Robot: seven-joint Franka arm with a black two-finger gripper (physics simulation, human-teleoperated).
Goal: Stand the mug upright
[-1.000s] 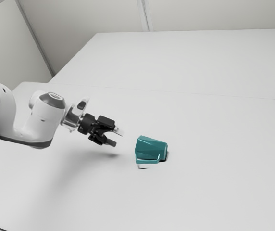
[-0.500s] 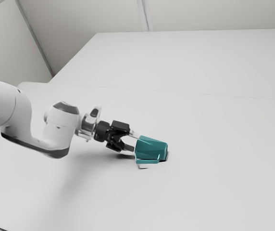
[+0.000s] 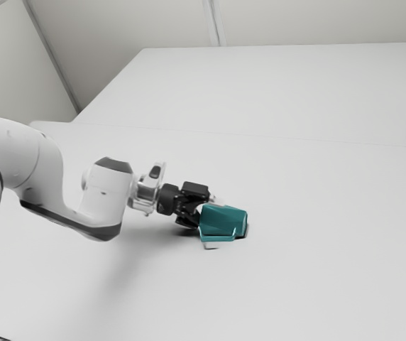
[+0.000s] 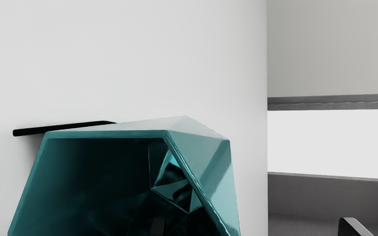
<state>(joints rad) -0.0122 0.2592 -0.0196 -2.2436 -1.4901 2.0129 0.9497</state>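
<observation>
On its side on the table lies the teal faceted mug (image 3: 223, 221), its mouth toward the gripper and its handle (image 3: 217, 238) low on the side nearer the exterior camera. My gripper (image 3: 206, 208) is at the mouth end, one finger passing over the mug's upper side. In the wrist view the mug's rim (image 4: 107, 134) surrounds a dark interior. The gripper (image 4: 255, 226) stands open there, with one fingertip (image 4: 158, 226) within the mouth and the other (image 4: 351, 226) outside the mug, apart from its wall.
The white table (image 3: 316, 263) extends around the mug. Another white surface (image 3: 274, 92) lies farther back, before the pale walls (image 3: 316, 21). In the wrist view a thin black strip (image 4: 61, 127) shows beyond the mug's rim.
My gripper has travelled toward the exterior view's right and somewhat lower, from clear of the mug to its mouth, with one finger now over its side. The mug lies where it was.
</observation>
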